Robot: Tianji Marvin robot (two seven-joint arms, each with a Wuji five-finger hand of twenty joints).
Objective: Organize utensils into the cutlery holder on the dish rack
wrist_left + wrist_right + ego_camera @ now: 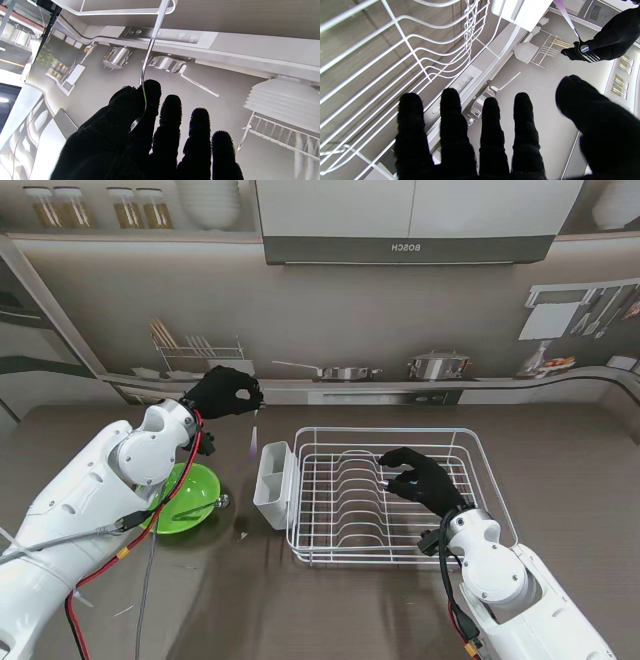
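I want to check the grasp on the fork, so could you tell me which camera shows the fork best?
The left wrist view: the fork fills the frame, its neck pinched by the left hand. The right wrist view alone shows its tines beyond the fingers, small. The stand view shows only a faint handle sliver above the cutlery holder.

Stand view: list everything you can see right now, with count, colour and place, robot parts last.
Dish rack: one, white wire, on the table right of centre.
Cutlery holder: one, white, on the rack's left side.
Fork: one, metal with a pale purple handle, hanging handle-down from the left hand, over the table just left of the holder.
Bowl: one, green, on the table left of the rack, a metal utensil in it.
Table: one, dark wood grain.
Left hand: black glove, pinching the fork's tine end.
Right hand: black glove, fingers spread over the rack, holding nothing.
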